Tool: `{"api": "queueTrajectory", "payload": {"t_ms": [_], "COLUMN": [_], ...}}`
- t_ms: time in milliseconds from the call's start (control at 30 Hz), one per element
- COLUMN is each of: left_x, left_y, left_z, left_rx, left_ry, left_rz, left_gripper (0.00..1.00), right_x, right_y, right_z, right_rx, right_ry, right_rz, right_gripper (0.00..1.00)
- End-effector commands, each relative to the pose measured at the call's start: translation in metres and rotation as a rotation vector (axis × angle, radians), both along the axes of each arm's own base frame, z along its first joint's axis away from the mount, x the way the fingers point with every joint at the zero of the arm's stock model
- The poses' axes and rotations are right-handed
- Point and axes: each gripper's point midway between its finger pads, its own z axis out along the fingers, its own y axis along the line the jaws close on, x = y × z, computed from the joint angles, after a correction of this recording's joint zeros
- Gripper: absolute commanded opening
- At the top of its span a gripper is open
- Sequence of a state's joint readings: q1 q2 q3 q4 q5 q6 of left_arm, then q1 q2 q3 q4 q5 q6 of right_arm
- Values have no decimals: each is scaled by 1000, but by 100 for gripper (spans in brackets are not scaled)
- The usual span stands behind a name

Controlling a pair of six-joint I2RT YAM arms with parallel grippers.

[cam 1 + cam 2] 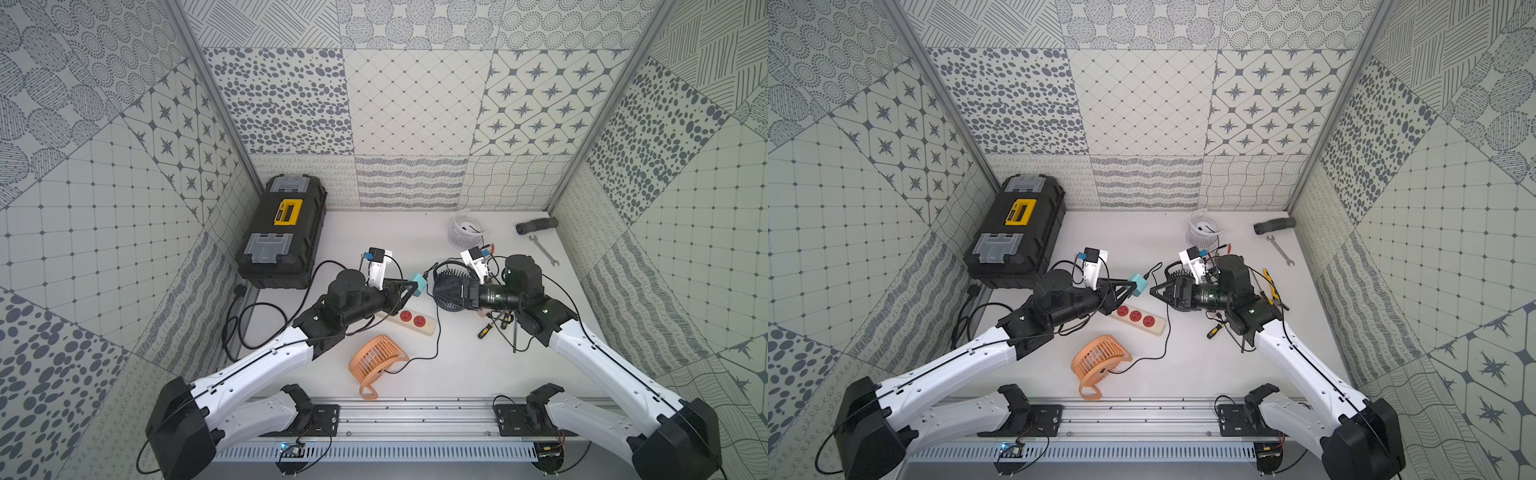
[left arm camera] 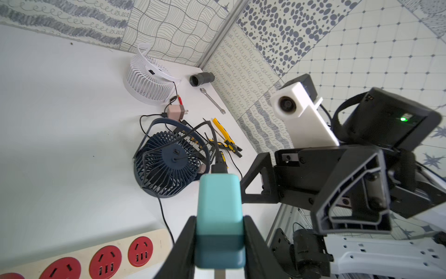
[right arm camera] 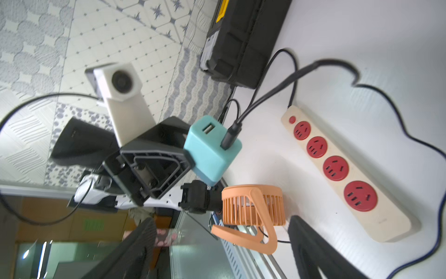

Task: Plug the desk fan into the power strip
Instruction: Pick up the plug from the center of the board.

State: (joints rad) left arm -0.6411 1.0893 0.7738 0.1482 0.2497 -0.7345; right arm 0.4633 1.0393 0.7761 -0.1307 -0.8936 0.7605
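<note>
Teal adapter [image 2: 218,200], its cord seemingly from the orange fan [image 1: 376,365], is clenched by its flanks in the left hand [image 2: 219,217], leaving its ends free for the power strip [image 1: 415,322] just at its 6 o'clock on the desk [image 1: 457,374]; right hand [image 1: 1158,290], at 3 o'clock, hangs released.

I log a black toolbox [image 1: 282,232] with a yellow latch and grey clasps, lid closed, at the rear left of the surface [image 1: 395,232], close to the wall. A white fan [image 1: 465,228] sits at the rear right, with a pink plug adapter [image 2: 175,112] near it. A black tube [image 1: 537,225] lies in the far right corner, with an open-ended spanner [image 1: 543,250] just in front of it. A dark blue fan [image 2: 169,164] stands beside yellow-handled pliers [image 2: 225,135] and a screwdriver [image 1: 484,331].
</note>
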Motion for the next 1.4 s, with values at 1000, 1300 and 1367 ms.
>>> {"api": "queueTrajectory", "payload": {"t_ms": [1000,1300,1367], "left_x": [-76,-71,-71], "left_y": [-36,-36,-36], "left_z": [19,25,27], "left_rx": [-158,-186,-193], "left_ry": [237,223,216], "left_rz": [-588,-585,-586], "left_gripper": [0,0,0], "right_x": [-41,-51,-51], "right_y": [5,10,9], "right_z": [38,26,19], "right_rx": [124,114,103], "right_ry": [-93,-58,-43], "right_rz": [347,388,379], "right_gripper": [46,43,45]}}
